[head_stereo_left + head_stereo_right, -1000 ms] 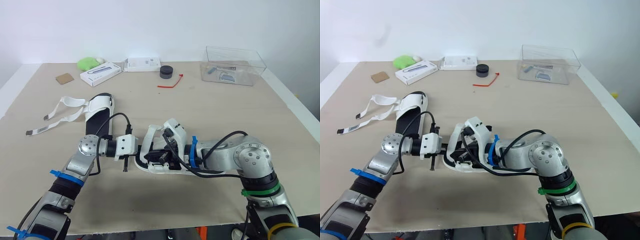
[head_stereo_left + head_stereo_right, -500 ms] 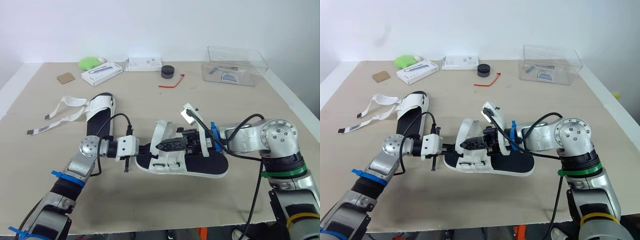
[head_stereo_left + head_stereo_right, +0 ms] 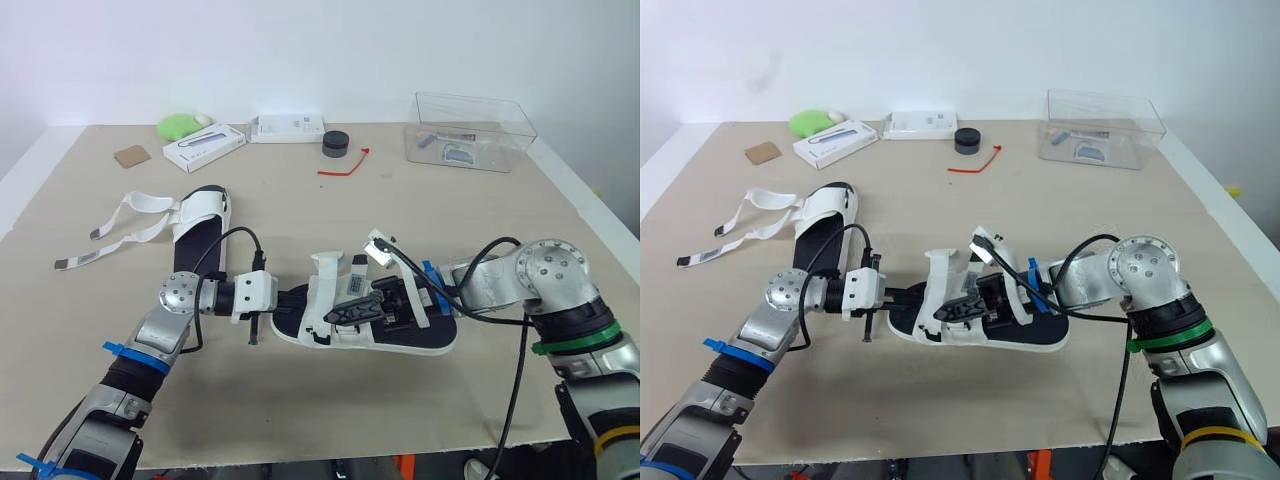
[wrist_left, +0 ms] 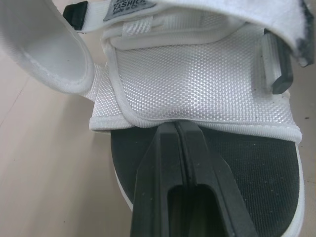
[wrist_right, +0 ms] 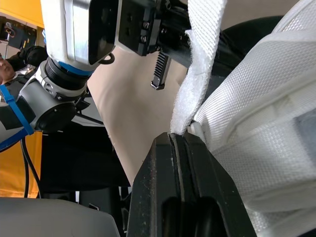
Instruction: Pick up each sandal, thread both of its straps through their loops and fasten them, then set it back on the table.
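One sandal (image 3: 420,342), black footbed on a white sole, lies flat on the table (image 3: 420,230) between my arms. My left gripper (image 3: 292,298) is shut at its toe end, fingertips against the edge of the white mesh upper (image 4: 197,84). My right gripper (image 3: 345,312) lies over the upper from the heel side, shut on a white strap (image 5: 202,74) that rises from its fingertips. Two strap ends (image 3: 326,268) stand upright above the upper. The second sandal (image 3: 200,215) lies at the left with both straps (image 3: 125,225) loose and spread on the table.
Along the far edge stand a clear plastic box (image 3: 470,130), a black round item (image 3: 335,144), a red tie (image 3: 345,165), two white boxes (image 3: 200,148), a green object (image 3: 178,125) and a cardboard piece (image 3: 129,156). The table's front edge is just below my arms.
My right gripper has drawn back to the right, and the sandal has stayed flat on the table. Its straps now stand up. The left gripper has stayed put.
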You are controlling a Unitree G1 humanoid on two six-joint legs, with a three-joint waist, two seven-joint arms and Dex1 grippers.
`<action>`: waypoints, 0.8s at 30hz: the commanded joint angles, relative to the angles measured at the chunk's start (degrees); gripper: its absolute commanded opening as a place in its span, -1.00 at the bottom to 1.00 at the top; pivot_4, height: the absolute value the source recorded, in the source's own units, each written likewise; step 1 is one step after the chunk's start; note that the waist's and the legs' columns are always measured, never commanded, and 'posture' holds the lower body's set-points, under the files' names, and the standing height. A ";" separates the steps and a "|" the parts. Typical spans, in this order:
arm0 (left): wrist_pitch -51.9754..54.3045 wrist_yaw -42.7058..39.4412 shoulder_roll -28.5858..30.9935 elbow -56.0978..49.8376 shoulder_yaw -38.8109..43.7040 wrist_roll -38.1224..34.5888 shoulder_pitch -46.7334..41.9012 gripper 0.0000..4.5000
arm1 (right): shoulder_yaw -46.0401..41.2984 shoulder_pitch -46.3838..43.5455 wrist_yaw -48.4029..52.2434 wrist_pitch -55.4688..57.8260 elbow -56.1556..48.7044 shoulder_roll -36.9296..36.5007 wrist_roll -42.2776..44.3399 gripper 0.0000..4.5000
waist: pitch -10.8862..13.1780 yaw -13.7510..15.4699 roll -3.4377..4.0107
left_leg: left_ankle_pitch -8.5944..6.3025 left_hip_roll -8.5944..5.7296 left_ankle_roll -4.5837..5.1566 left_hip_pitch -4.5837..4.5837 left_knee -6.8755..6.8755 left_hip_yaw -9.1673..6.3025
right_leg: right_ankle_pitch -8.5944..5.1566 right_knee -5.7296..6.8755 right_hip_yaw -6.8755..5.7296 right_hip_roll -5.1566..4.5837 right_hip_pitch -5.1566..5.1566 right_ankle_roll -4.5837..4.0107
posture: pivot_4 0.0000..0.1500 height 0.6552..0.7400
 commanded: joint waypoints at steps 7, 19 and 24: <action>-0.11 -0.33 0.83 -0.66 -0.15 0.41 0.56 -1.00 | -2.54 -6.70 5.24 1.76 3.31 1.86 -4.73 -0.97 | 0.00 0.01 0.00 | 0.00 0.01 0.01 -0.01 0.00 0.00 | 0.00 0.00 -0.01 0.01 -0.02 -0.01 | 1.00 1.00; -0.07 -0.19 0.85 -0.88 -0.16 0.48 0.60 -1.00 | -2.41 -4.08 8.62 6.03 2.34 3.28 -10.14 -0.97 | 0.00 0.01 0.00 | -0.02 0.02 0.02 -0.02 0.00 -0.02 | -0.01 0.00 -0.04 0.00 -0.01 -0.03 | 1.00 1.00; 0.04 -0.06 0.60 -1.22 -0.38 0.53 0.75 -1.00 | -2.79 -3.51 9.74 6.83 1.97 4.58 -14.73 -0.97 | 0.00 0.01 0.00 | -0.02 0.02 0.03 -0.01 0.00 -0.02 | -0.01 0.00 -0.05 0.01 -0.01 -0.03 | 1.00 1.00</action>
